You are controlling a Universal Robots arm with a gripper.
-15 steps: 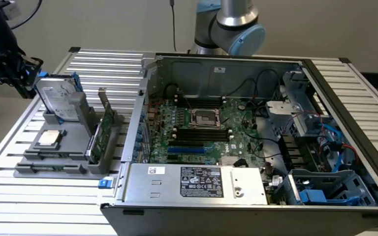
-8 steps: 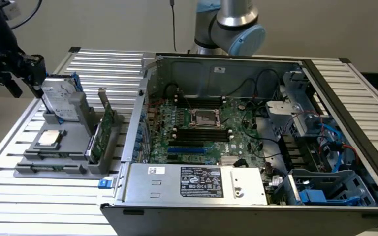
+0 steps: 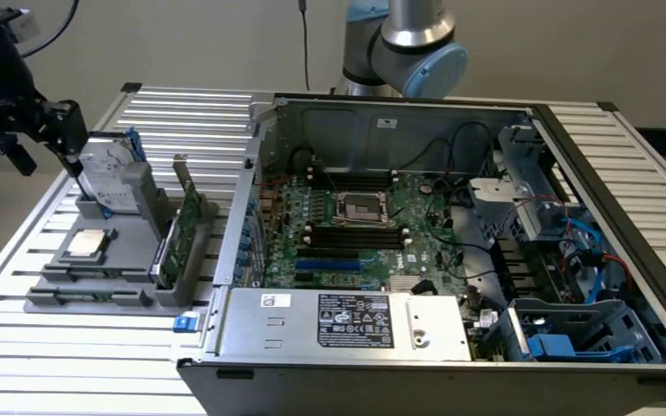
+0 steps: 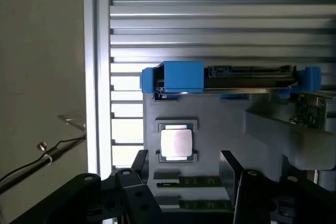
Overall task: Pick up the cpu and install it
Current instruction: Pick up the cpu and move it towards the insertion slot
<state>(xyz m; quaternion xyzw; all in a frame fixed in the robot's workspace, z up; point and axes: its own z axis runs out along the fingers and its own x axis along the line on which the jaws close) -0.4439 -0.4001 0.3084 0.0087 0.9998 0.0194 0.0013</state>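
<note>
The cpu (image 3: 88,243) is a small flat square chip with a silvery top, lying in a recess of the grey holder (image 3: 90,290) on the slatted table at the exterior view's left. In the wrist view the cpu (image 4: 176,142) lies just beyond my two black fingers (image 4: 140,167), which stand wide apart with nothing between them. My gripper (image 3: 44,143) hangs open above the holder, clear of the chip. The bare socket (image 3: 366,208) sits in the middle of the motherboard inside the open computer case (image 3: 310,321).
A silver hard drive in a blue bracket (image 4: 231,77) stands upright in the holder beyond the chip. A green circuit card (image 3: 183,234) stands on edge at the holder's side nearest the case. Cables and drive bays crowd the case's side at the exterior view's right.
</note>
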